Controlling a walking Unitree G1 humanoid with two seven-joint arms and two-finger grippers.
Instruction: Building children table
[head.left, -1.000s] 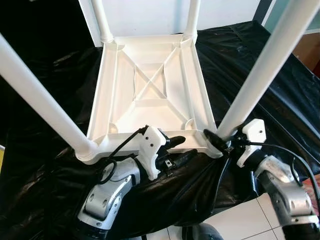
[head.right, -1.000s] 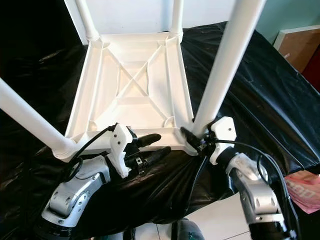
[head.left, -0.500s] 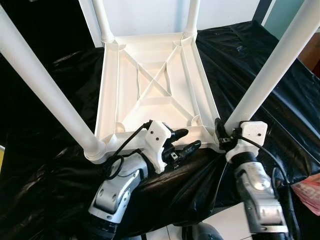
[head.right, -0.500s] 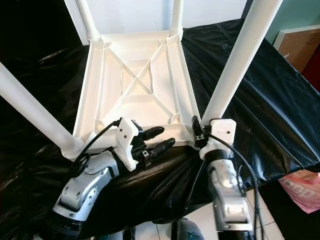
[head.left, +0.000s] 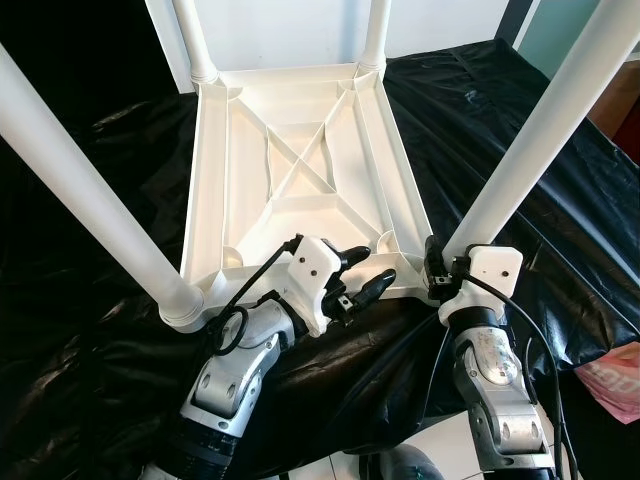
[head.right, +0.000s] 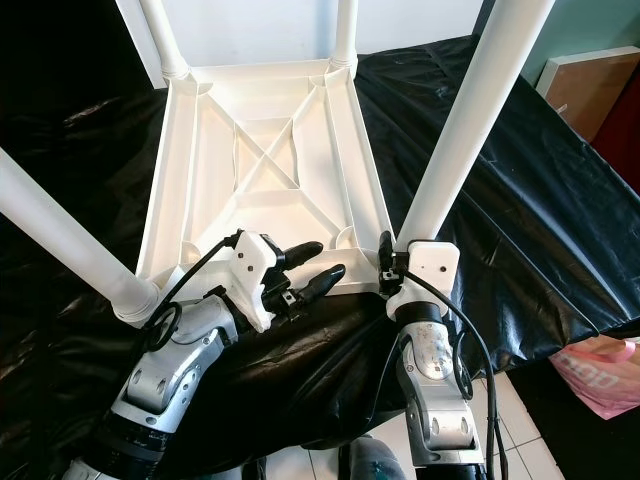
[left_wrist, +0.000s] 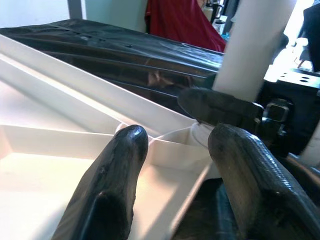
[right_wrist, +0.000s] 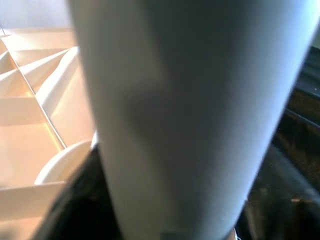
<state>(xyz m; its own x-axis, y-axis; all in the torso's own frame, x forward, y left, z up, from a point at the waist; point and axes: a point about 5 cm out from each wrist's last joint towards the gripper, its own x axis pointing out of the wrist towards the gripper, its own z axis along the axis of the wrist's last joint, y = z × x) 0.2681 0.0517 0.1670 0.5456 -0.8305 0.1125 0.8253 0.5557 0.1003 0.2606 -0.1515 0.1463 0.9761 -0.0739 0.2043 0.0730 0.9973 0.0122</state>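
Left eye view: a black plastic sheet (head.left: 90, 330) covers the work surface, creased and glossy, and hangs over its near edge. On the sheet lies the white plastic children's table (head.left: 300, 180), turned upside down, so that the ribbed underside with its crossed braces faces up. Four white tubular legs stand in the corner sockets. The near right leg (head.left: 540, 140) rises steeply toward the camera on the robot's right; the near left leg (head.left: 70, 180) rises on the robot's left; the two far legs stand at the far corners.

The left gripper (head.left: 362, 270) is at the near rim of the table frame, between the two near legs. Its two black fingers (left_wrist: 112, 185) are spread apart and grasp nothing; in the left wrist view one finger lies over the inner side of the rim and the other over the outer side, with the rim in the gap.

The right gripper (head.right: 385, 262) is at the base of the near right leg, just beside the corner socket. In the right wrist view the leg stands very close to the camera. Whether its fingers are clenched on the leg or released cannot be told.

A pink item (head.left: 615, 375) lies on the floor at the robot's right.
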